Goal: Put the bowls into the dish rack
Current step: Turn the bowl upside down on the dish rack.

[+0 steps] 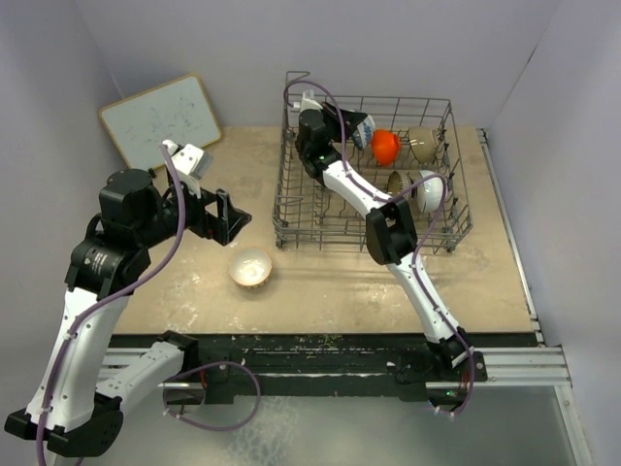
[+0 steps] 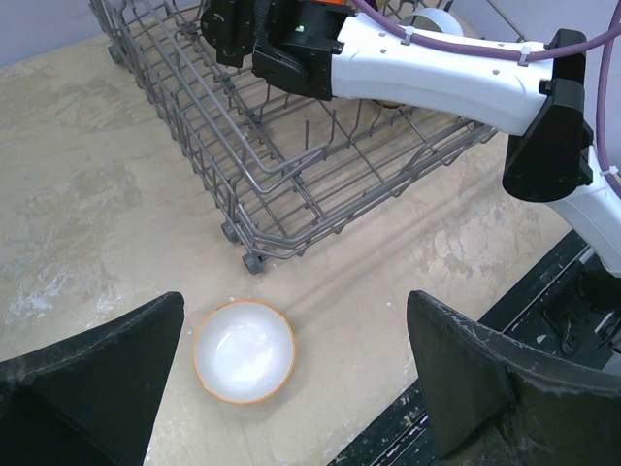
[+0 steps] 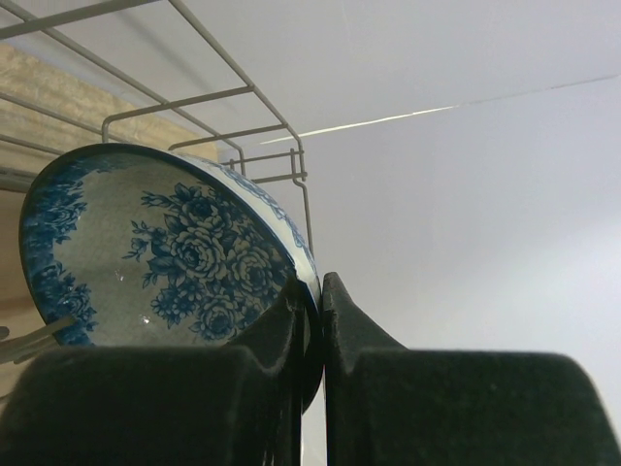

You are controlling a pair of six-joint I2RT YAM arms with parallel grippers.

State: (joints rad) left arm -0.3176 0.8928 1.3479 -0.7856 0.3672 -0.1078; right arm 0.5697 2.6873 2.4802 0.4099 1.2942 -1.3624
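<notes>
The grey wire dish rack [image 1: 282, 199] stands at the back right of the table. My right gripper [image 1: 355, 132] reaches into its far left part, shut on the rim of the blue-and-white patterned bowl [image 3: 155, 252], which is tilted on edge by the rack's wires [image 3: 243, 131]. An orange-red bowl [image 1: 385, 146], a cream bowl [image 1: 422, 143] and a white bowl [image 1: 428, 190] stand on edge in the rack. A brown-rimmed bowl [image 2: 244, 349] sits upright on the table in front of the rack's near left corner [image 2: 254, 260]. My left gripper [image 2: 296, 313] hovers open above it, holding nothing.
A white board [image 1: 160, 119] lies at the back left. The right arm [image 2: 437, 68] stretches across the rack. The table's dark front rail [image 1: 320, 354] runs close in front of the loose bowl. Walls close in the left, back and right sides.
</notes>
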